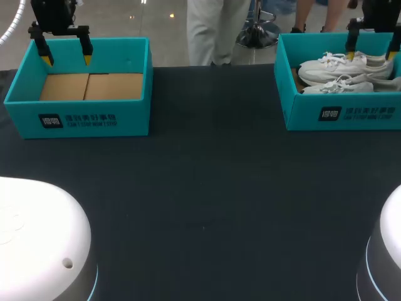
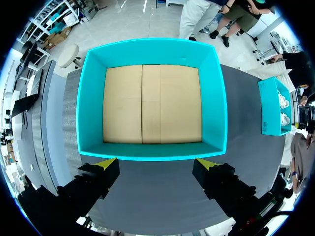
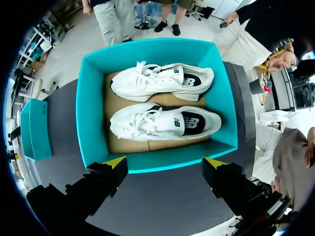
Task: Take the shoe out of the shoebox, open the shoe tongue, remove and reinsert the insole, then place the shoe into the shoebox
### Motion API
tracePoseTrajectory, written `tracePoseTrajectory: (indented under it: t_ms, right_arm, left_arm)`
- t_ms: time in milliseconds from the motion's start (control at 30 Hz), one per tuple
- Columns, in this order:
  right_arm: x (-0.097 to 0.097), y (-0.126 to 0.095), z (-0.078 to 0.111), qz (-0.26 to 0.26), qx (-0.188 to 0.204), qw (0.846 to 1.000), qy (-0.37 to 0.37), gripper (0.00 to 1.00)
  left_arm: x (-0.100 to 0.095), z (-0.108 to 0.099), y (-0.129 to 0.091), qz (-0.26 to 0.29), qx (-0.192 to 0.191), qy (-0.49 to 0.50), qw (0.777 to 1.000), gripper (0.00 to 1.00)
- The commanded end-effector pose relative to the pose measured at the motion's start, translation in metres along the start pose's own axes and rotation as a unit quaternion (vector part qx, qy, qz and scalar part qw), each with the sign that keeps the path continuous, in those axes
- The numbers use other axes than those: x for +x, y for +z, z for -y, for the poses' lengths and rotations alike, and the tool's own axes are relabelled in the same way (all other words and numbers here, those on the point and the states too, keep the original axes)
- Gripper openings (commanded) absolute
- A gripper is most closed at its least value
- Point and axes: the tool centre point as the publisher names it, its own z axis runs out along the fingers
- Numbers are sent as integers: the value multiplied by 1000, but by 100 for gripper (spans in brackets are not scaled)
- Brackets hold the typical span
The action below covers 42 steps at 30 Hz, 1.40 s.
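A teal shoebox (image 1: pixel 341 113) at the table's far right holds two white shoes lying side by side, one nearer (image 3: pixel 165 124) and one farther (image 3: pixel 162 81). My right gripper (image 3: pixel 165 161) hangs open above this box's near wall, nothing between its fingers; it shows over the box (image 1: pixel 371 56) in the head view. A second teal box (image 1: pixel 78 119), empty with a bare cardboard floor (image 2: pixel 151 104), stands at the far left. Above that box's near wall my left gripper (image 2: pixel 157 162) is open and holds nothing; the head view has it (image 1: pixel 66 58) over the box's back part.
The dark table top (image 1: pixel 207 188) stretches between the two boxes and toward the front. The white bases of my arms (image 1: pixel 37 238) fill the front corners.
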Motion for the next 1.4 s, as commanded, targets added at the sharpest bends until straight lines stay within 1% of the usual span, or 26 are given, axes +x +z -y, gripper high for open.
tracePoseTrajectory:
  t_ms: [33,300,500,767,900,1133,1167,1200,1233,1267,1300,1333,1367,1400]
  right_arm:
    - [-19,12,-12,-10,-2,1000,18,100]
    - [-51,28,-24,9,-20,999,50,100]
    - [-70,50,-29,16,-10,998,54,100]
    - [-87,77,-36,12,-8,999,52,100]
    - [-94,84,-39,13,-10,999,49,100]
    - [-100,101,-43,13,-12,999,32,100]
    - [-101,103,-44,12,-10,999,36,72]
    - [-102,104,-44,10,-9,999,37,49]
    - [-102,105,-44,8,-7,999,39,49]
    - [-102,107,-44,7,-6,999,39,65]
    - [-102,108,-45,7,-5,999,39,75]
    - [-102,109,-45,6,-4,999,38,80]
    - [-102,111,-45,7,-3,999,35,83]
    - [-101,112,-46,8,-3,999,34,81]
  left_arm:
    - [0,0,0,0,0,0,1000,100]
    - [0,0,0,0,0,0,1000,100]
    - [0,0,0,0,0,0,1000,100]
    - [0,0,0,0,0,0,1000,100]
    - [0,0,0,0,0,0,1000,100]
    - [0,0,0,0,0,0,1000,100]
    - [0,0,0,0,0,0,1000,100]
    - [0,0,0,0,0,0,1000,100]
    - [0,0,0,0,0,0,1000,100]
    - [0,0,0,0,0,0,1000,100]
    - [0,0,0,0,0,0,1000,100]
    - [0,0,0,0,0,0,1000,100]
    - [0,0,0,0,0,0,1000,100]
    - [0,0,0,0,0,0,1000,100]
